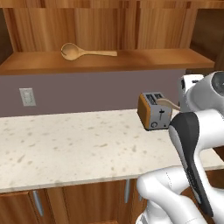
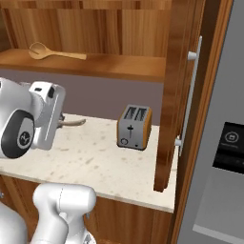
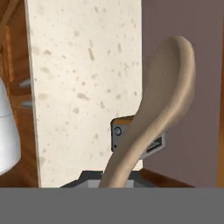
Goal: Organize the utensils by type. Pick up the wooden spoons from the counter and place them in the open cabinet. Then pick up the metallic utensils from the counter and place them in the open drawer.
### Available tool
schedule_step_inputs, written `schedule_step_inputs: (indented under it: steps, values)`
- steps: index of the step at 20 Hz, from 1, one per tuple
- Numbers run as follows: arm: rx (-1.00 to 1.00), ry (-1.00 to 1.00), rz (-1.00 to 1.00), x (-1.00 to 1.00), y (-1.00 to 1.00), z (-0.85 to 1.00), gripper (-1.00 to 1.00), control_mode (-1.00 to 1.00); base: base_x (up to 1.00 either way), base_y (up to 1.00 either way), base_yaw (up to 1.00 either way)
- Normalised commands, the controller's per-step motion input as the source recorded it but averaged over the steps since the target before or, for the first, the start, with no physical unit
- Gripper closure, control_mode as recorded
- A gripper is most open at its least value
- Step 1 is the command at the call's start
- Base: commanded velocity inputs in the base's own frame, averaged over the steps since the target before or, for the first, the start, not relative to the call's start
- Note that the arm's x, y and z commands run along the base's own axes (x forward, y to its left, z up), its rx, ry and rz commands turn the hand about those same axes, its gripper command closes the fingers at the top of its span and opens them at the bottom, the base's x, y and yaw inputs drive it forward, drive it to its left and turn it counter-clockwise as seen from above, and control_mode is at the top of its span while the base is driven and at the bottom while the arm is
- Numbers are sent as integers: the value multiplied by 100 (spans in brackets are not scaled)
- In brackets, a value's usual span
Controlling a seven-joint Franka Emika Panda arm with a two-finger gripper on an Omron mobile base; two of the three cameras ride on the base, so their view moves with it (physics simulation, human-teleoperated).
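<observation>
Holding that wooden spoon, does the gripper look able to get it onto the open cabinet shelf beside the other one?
Probably yes: the open cabinet shelf lies bare beside the resting light-wood spoon, nothing blocking the gripper and its held pale wooden spoon.

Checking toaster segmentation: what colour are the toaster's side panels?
Orange-tan side panels on the small silver-fronted toaster, standing on the speckled beige counter; clearest in the right base view.

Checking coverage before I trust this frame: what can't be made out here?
- Gripper fingertips: in the hand view the held wooden spoon covers only the middle between them.
- Spoon handle: in the right base view the robot's hand hides where it is gripped.
- Toaster: mostly hidden behind the spoon in the hand view.
- Open cabinet: its top is cut by the left base view's edge.
</observation>
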Motion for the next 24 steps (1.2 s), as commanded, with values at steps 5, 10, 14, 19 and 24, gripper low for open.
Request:
schedule_step_inputs:
  steps: [5, 10, 14, 19, 24]
  values:
    - [0, -36, 9, -2, -7, 65, 100, -100, 0, 0, 0]
    - [0, -16, 5, 3, -5, 63, 100, -100, 0, 0, 0]
    - [0, -6, 5, 19, 0, 61, 100, -100, 0, 0, 0]
    - [0, 0, 0, 38, -1, 50, 100, -100, 0, 0, 0]
    - [0, 0, 0, 46, -14, 36, 100, -100, 0, 0, 0]
